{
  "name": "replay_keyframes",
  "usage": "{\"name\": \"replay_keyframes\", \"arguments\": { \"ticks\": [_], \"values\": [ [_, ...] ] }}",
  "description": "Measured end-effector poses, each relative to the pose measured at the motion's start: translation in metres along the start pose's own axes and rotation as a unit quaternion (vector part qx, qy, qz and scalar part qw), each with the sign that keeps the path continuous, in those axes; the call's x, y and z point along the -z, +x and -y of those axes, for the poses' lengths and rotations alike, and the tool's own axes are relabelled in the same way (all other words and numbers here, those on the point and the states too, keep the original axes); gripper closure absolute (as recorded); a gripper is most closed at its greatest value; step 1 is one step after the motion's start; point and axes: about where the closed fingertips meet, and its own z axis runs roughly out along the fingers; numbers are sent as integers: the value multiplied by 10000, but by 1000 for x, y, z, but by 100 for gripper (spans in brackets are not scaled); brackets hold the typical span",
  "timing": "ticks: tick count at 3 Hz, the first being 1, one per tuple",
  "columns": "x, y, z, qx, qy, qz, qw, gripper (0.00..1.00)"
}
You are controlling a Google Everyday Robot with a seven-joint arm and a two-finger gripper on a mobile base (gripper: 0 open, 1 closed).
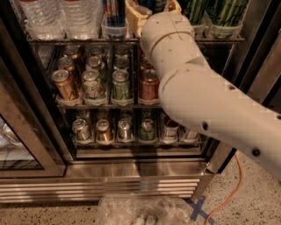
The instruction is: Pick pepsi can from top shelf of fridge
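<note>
The fridge (109,171) stands open with its dark interior facing me. The top shelf (66,40) runs along the upper edge of the view, with water bottles (44,15) at left, a tall blue can (115,9) in a clear holder, and green cans (224,13) at right. My gripper (151,8) reaches into the top shelf just right of the tall blue can, at the frame's upper edge. A dark blue object (153,3), possibly the pepsi can, shows at the gripper. My white arm (197,96) hides the shelf's middle-right part.
The middle rack holds short cans (120,83), one of them red-and-silver (149,83). The bottom rack holds more cans (125,129). The glass door (17,145) stands at left. An orange cable (228,197), blue tape cross (199,208) and clear plastic bag (145,211) lie on the floor.
</note>
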Motion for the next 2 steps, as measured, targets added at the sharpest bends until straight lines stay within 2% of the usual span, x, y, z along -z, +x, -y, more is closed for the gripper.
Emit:
{"name": "replay_keyframes", "arguments": {
  "ticks": [1, 2],
  "values": [
    [16, 14, -9, -162, -258, -268, 9992, 100],
    [30, 17, -6, -227, -378, -445, 9980, 100]
  ]
}}
